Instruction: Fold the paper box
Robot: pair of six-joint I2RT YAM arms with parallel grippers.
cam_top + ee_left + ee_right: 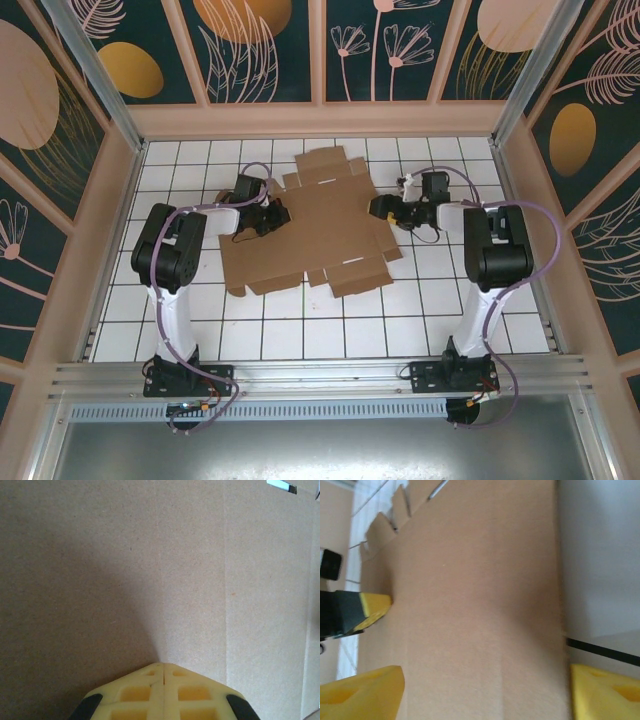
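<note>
The left fingers [135, 692], pressed together, rest tip-down on the box [320, 225], a flat sheet on the counter [300, 330] between the arms. The right fingers [360, 697] hover spread over its right side. They should catch that edge and lift along the crease while the left pins.

White table [480, 320] with dark grid lines, tile look. The paper box [320, 225] lies directly on it as a flat, unfolded brown cardboard sheet. It sits mid-table toward the far side, a bit skewed to the grid. Flaps and tabs are spread flat along its far and near edges, with white tile showing around all sides.
</note>
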